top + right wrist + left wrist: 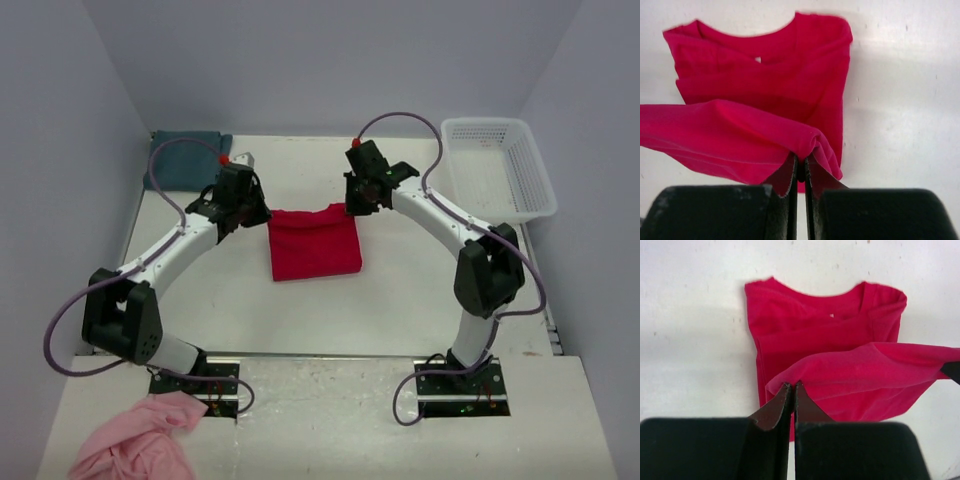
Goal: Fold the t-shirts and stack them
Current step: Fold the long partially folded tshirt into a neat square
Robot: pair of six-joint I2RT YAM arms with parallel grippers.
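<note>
Left gripper [792, 388] and right gripper [800, 162] pinch the red t-shirt [315, 248].
Its far edge lies flat on the worktop [400, 300].

White worktop [400, 300] carrying three cloths and a basket.

The red t-shirt [314, 245] lies folded on the worktop between the left claw [262, 212] and the right claw [352, 208]. Its collar end, the part farthest from them, lies flat on the surface, while the edge at the claws is raised off it, one corner pinched in each. The teal t-shirt [190, 160] lies flat beyond the left claw and out to its left, in the far corner by the walls. A white plastic basket [535, 180] stands well to the right of the right claw, at the worktop's edge. A crumpled pink cloth [140, 440] lies far back behind the left claw, on the near ledge beside that arm's base.
</note>
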